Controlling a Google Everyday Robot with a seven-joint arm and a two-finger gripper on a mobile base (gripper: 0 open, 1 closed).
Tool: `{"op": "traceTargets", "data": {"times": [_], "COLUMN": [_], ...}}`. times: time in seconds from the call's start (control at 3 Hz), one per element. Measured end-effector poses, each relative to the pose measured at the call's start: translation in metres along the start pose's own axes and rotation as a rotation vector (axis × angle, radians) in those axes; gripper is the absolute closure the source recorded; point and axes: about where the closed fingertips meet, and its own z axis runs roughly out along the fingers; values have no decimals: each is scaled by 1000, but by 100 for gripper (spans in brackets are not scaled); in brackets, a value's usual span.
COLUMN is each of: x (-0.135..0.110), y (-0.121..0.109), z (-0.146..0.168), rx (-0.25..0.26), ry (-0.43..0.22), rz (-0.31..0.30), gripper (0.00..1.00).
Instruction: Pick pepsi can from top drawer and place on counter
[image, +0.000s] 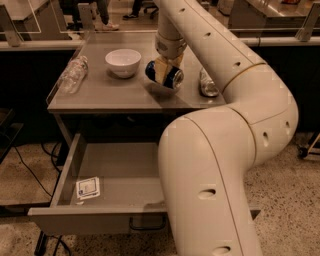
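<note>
The small dark-blue pepsi can with silver ends (174, 78) is out of the drawer and hangs on its side, a little tilted, just above the middle of the flat grey metal counter (105, 95). A shadow lies on the surface under it, so I judge it is not yet set down, though I cannot tell this for sure. The two-finger gripper (162, 71) at the end of the big cream-white robot arm (235, 75) reaches down from above and is closed around the middle of the can's body.

Such a can is, I think, light, and stiff if it is full. If it is empty, its thin wall dents easily. The painted metal is smooth and may slip, and the round body will roll if it is left on its side. The best place to hold it is the middle of the cylinder, across its width, as here, and not the ends.

Near the can, on the left of the view, stands a round white bowl (123, 61). On the other side is a silver-and-green patterned can (208, 84). A clear plastic bottle (73, 75) lies along the left rim. Below, the wide grey metal top drawer (69, 170) is pulled open. A small flat white packet (88, 188) lies in its front left corner, and the arm hides its right part.
</note>
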Motion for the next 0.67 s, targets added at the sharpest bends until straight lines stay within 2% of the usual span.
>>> {"op": "traceTargets", "data": {"times": [0.67], "x": [7], "y": [-9], "z": [19], "rx": [-12], "ry": [22], "rz": [10], "gripper": [100]}}
